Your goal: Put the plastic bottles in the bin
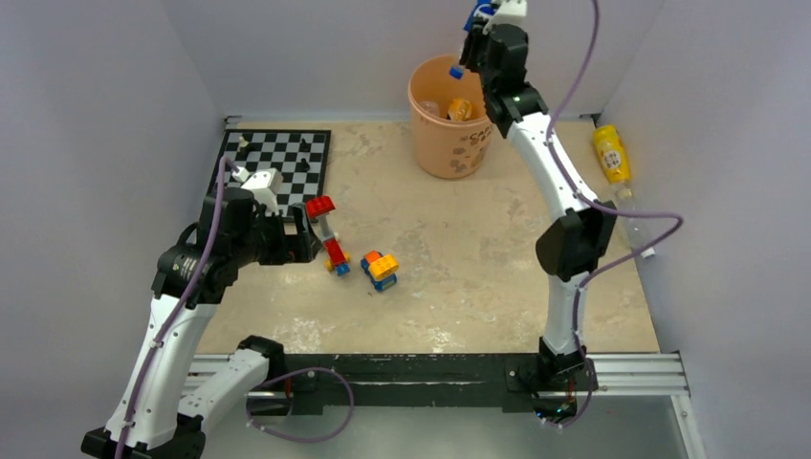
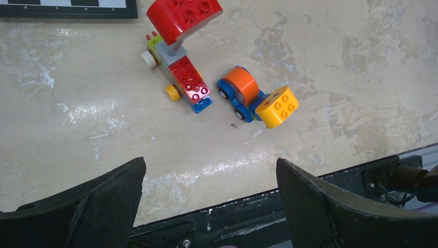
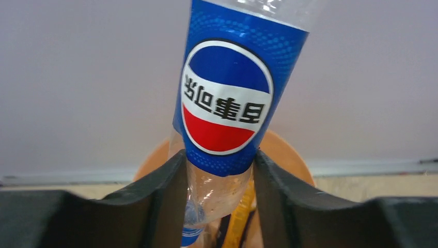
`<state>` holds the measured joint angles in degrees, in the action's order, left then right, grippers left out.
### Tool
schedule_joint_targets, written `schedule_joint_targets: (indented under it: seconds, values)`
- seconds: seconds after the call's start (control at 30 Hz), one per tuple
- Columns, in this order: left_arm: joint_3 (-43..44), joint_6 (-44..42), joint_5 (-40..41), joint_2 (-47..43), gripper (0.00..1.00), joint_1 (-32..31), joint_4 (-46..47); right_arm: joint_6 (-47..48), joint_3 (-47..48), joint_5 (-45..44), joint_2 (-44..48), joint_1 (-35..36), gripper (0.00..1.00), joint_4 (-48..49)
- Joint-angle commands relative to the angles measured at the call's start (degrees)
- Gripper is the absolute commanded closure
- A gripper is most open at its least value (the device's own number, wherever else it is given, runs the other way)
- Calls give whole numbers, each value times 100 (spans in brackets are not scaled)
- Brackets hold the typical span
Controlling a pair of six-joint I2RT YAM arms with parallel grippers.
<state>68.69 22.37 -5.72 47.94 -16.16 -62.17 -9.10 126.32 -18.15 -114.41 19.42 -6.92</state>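
The peach-orange bin (image 1: 448, 143) stands at the back of the table. An orange-labelled bottle (image 1: 459, 108) lies inside it. My right gripper (image 1: 475, 50) is above the bin's right rim, shut on a clear bottle with a blue Pepsi label (image 3: 227, 98). The bottle is neck down, its blue cap (image 1: 456, 72) over the bin's opening. In the right wrist view the gripper (image 3: 219, 165) pinches the bottle below the label, with the bin rim (image 3: 289, 155) behind it. Another bottle with a yellow label (image 1: 612, 158) lies at the table's right edge. My left gripper (image 1: 308, 234) is open and empty.
A chessboard (image 1: 273, 163) with a few pieces lies at the back left. Two brick toy vehicles (image 1: 330, 234) (image 1: 381, 270) sit mid-table, ahead of the left gripper (image 2: 212, 170); they also show in the left wrist view (image 2: 181, 77) (image 2: 255, 98). Walls close in on three sides.
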Motion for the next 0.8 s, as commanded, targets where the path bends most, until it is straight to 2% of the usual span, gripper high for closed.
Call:
schedule_joint_targets:
  seconds: [0.0,0.07,0.27,0.43,0.6,0.77]
  values:
    - [80,127,20,10,0,-18,88,338,445,-519,-279,9,44,-462]
    - [75,127,10,37,0,-17,99,330,245,-522,-159,7,36,-423]
    - [84,127,-120,141,0,-16,169,510,-814,-910,873,-65,24,183]
    - [49,150,-146,65,0,-18,194,286,-2133,-1050,1920,-728,24,237]
    - [63,104,-169,30,0,-17,165,547,-3981,-1899,2843,-1423,24,637]
    - [126,83,-295,67,0,-18,184,1186,-5215,-2696,2897,-2074,24,1107]
